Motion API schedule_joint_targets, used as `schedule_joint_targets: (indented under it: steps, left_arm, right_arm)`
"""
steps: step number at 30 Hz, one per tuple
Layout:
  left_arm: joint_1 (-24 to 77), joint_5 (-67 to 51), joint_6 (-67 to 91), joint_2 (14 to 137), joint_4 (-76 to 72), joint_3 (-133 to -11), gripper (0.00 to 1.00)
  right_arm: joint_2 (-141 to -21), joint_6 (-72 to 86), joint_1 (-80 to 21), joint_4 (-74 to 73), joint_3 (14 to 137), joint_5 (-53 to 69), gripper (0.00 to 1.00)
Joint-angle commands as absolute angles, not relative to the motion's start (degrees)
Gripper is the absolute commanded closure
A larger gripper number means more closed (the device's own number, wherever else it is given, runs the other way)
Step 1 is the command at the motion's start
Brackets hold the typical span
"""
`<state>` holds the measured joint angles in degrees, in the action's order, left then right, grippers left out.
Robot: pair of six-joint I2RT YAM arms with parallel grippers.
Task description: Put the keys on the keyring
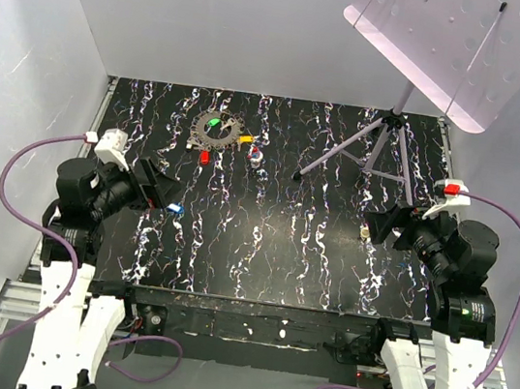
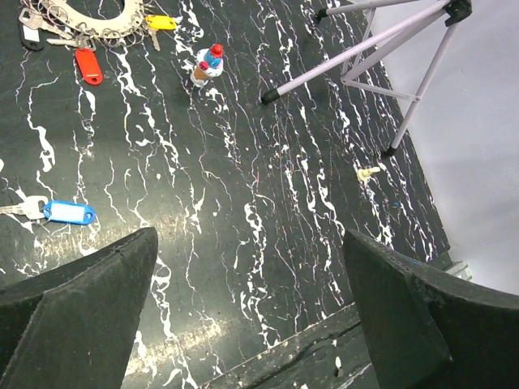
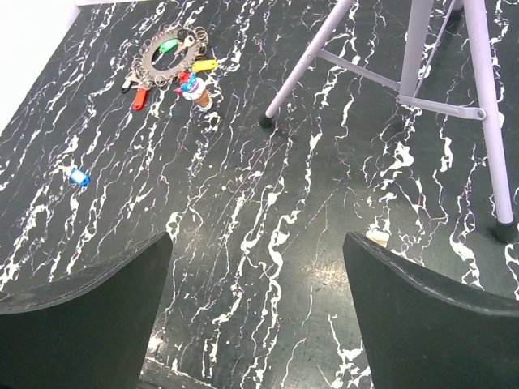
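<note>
While the left gripper [image 2: 250,243] and right gripper [image 3: 258,241] are wide open and hold nothing, the keyring [image 1: 219,128] lies by the counter's [image 1: 309,261] far edge, toward the left corner. A red key [image 1: 205,157] lies just beside it. A blue key [image 1: 176,208] lies alone nearer the left edge.

A loose key [image 1: 175,208] lies before the keyring [image 1: 217,127]

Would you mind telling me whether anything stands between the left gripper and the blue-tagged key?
Nothing visible does: the blue-tagged key lies on the tabletop just ahead of the open left gripper.
</note>
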<state>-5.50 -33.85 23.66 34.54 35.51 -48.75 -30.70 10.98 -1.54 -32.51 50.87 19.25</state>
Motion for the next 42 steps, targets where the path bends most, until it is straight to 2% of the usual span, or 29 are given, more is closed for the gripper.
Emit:
schedule_joint_targets:
  steps: [1,6,10,14,18,21,23,27,31,34,37,42]
  left_arm:
    - [-5.45,-34.46,22.68,37.43,31.91,-47.55,0.02]
    - [-5.36,-33.58,22.5,42.0,28.83,-46.5,0.02]
    - [-5.36,-31.03,21.54,48.15,28.13,-47.9,0.02]
    - [-5.36,-28.4,21.1,56.58,27.6,-50.79,0.02]
    - [-5.45,-24.71,19.78,64.4,27.77,-52.73,0.03]
    - [-5.36,-20.41,18.73,67.75,28.56,-52.47,0.11]
    - [-5.27,-15.93,18.11,69.51,29.26,-51.6,0.16]
    - [-5.19,-11.61,16.7,72.41,29.18,-50.18,0.28]
    - [-1.42,-8.45,16.7,73.91,29.97,-50.01,0.3]
    - [3.41,-3.53,14.51,75.93,31.2,-49.31,0.41]
    - [4.48,-1.06,12.48,78.22,33.48,-50.62,0.58]
    - [4.57,-0.88,13.61,78.66,34.63,-51.16,0.61]
  right_arm:
    - [-31.02,10.99,-1.32,-29.0,51.33,20.74,0.05]
    - [-32.17,7.31,-1.32,-28.74,51.33,26.35,0.05]
    - [-33.92,0.19,-1.32,-29.97,51.68,37.76,0.05]
    - [-38.57,-11.4,-1.32,-36.02,53.34,50.07,0.05]
    - [-49.1,-21.6,-1.41,-47.77,59.22,53.17,0.05]
    - [-58.86,-30.12,-1.67,-58.85,65.81,53.26,0.11]
    - [-62.74,-32.08,-1.84,-61.08,68.02,53.44,0.16]
    - [-62.76,-26.48,-3.77,-51.89,64.97,55.02,0.16]
    - [-61.08,-21.01,-6.15,-39.92,57.84,56.51,0.15]
    - [-61.52,-21.01,-6.15,-38.06,55.38,57.21,0.15]
    - [-60.91,-20.91,-6.15,-34.37,51.77,59.85,0.15]
    - [-60.82,-21.45,-6.15,-34.45,51.06,61.35,0.15]
